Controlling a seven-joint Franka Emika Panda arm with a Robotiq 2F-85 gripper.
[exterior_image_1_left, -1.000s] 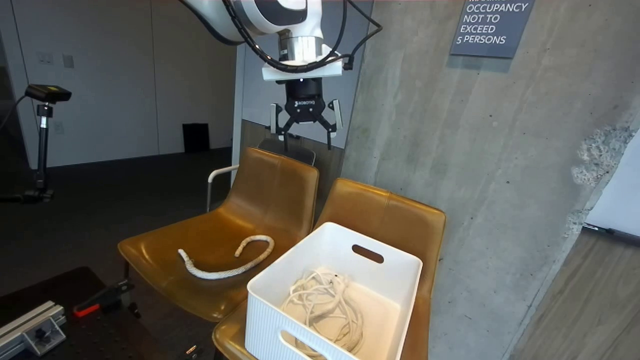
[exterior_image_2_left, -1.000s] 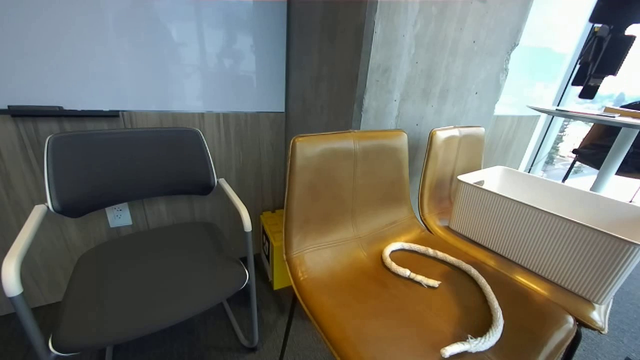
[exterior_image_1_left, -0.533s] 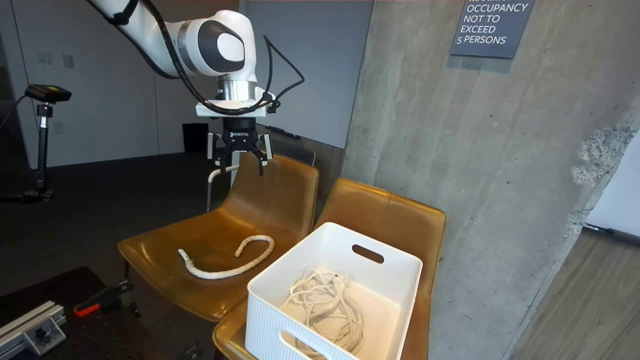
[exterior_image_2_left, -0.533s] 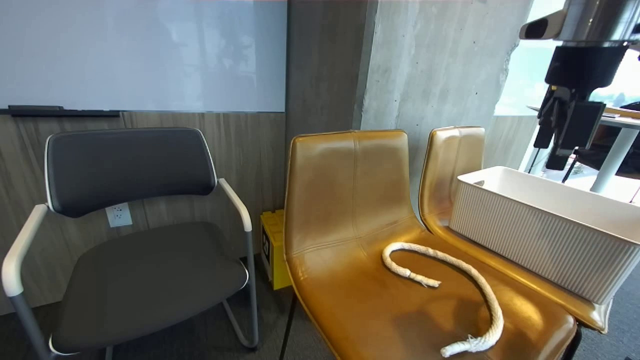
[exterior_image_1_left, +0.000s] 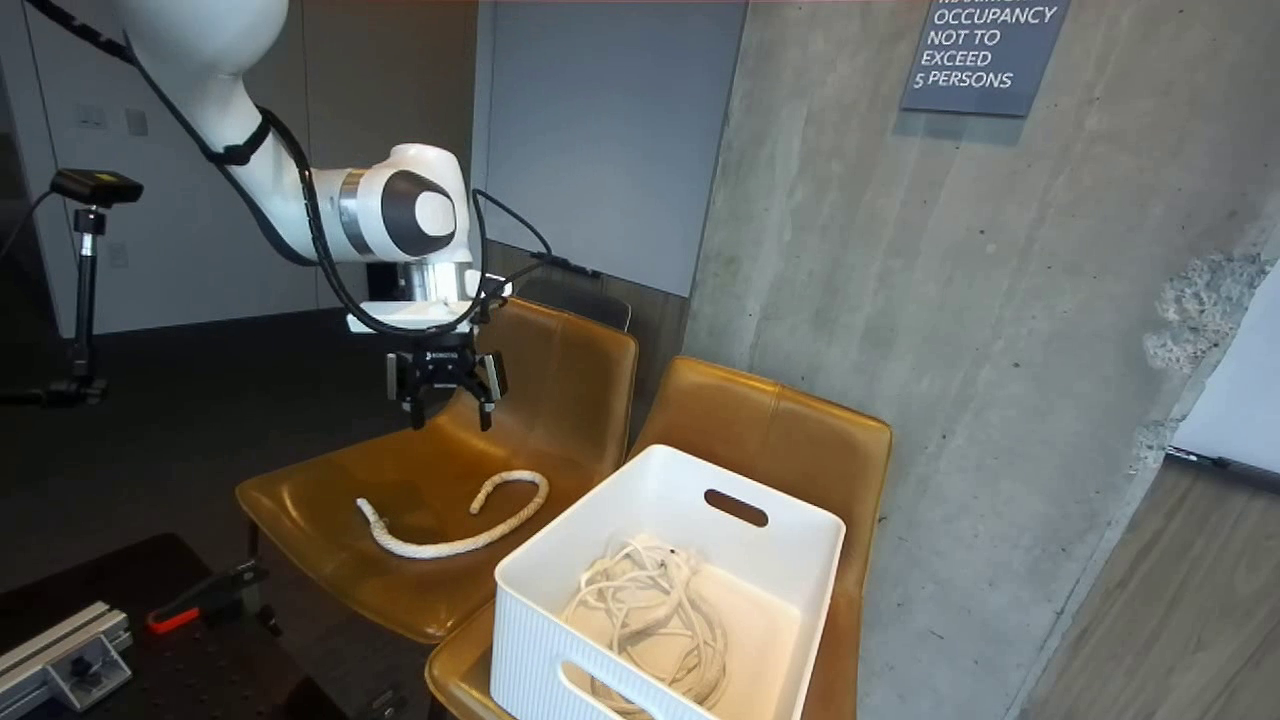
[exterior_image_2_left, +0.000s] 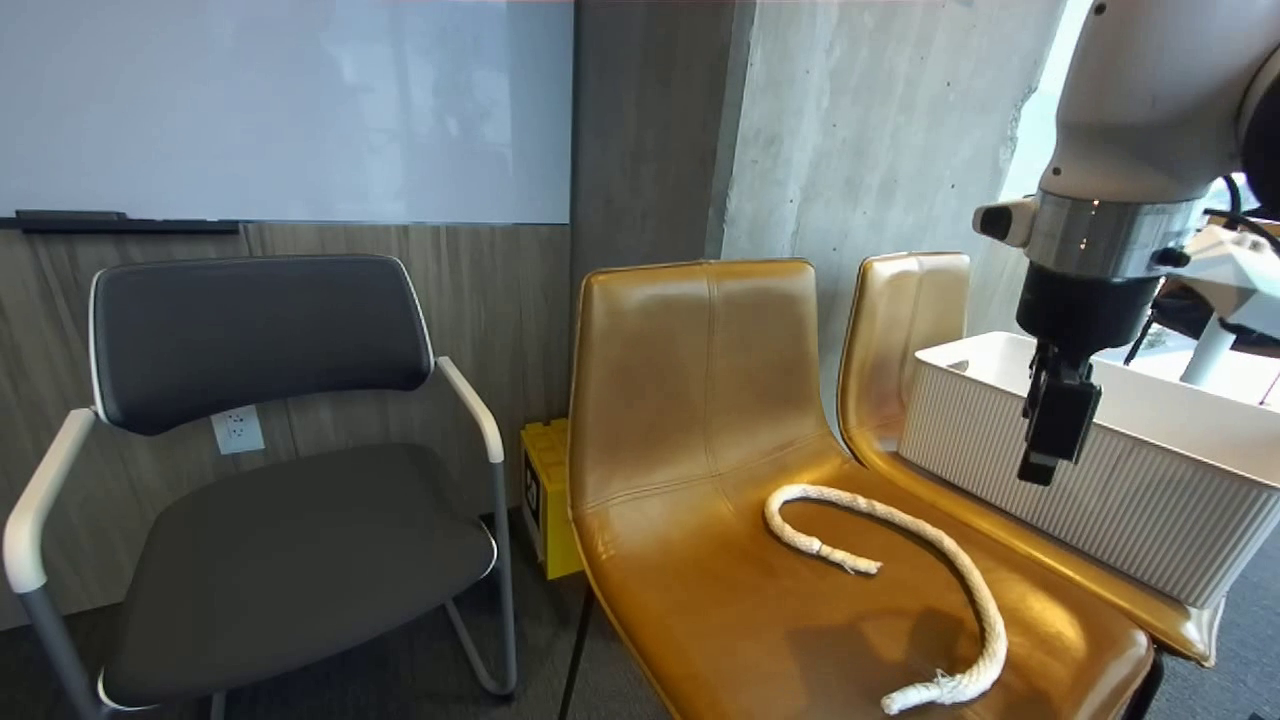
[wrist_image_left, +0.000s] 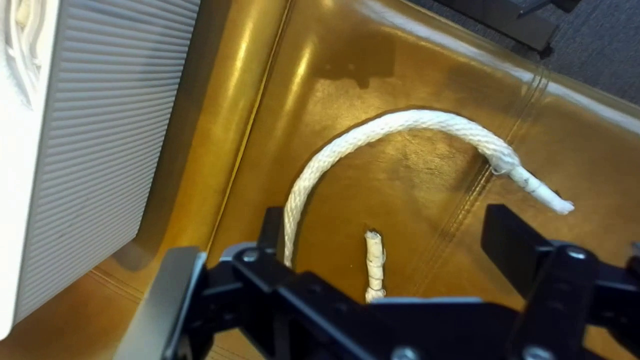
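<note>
My gripper (exterior_image_1_left: 451, 420) is open and empty, pointing down above the seat of a tan leather chair (exterior_image_1_left: 300, 505). In an exterior view its fingertips (exterior_image_2_left: 1037, 470) show in front of the white bin. A thick white rope (exterior_image_1_left: 430, 549) lies in a hook-shaped curve on that seat; it also shows in an exterior view (exterior_image_2_left: 993, 630). In the wrist view the rope (wrist_image_left: 425, 119) curves below the spread fingers (wrist_image_left: 385, 220), with one wrapped end between them and the rest of the bend hidden behind the gripper. The gripper appears apart from the rope.
A white ribbed bin (exterior_image_1_left: 522, 640) stands on the neighbouring tan chair (exterior_image_1_left: 780, 405), holding a tangle of thin cord (exterior_image_1_left: 640, 600). A concrete column (exterior_image_1_left: 950, 300) rises behind. A dark grey armchair (exterior_image_2_left: 300, 570), a yellow box (exterior_image_2_left: 550, 490), a camera on a stand (exterior_image_1_left: 95, 188) and a clamp (exterior_image_1_left: 205, 600) also show.
The arm has come down a long way toward the chair seat, moving left in an exterior view. The gripper has stayed open. The rope, bin and chairs have not moved.
</note>
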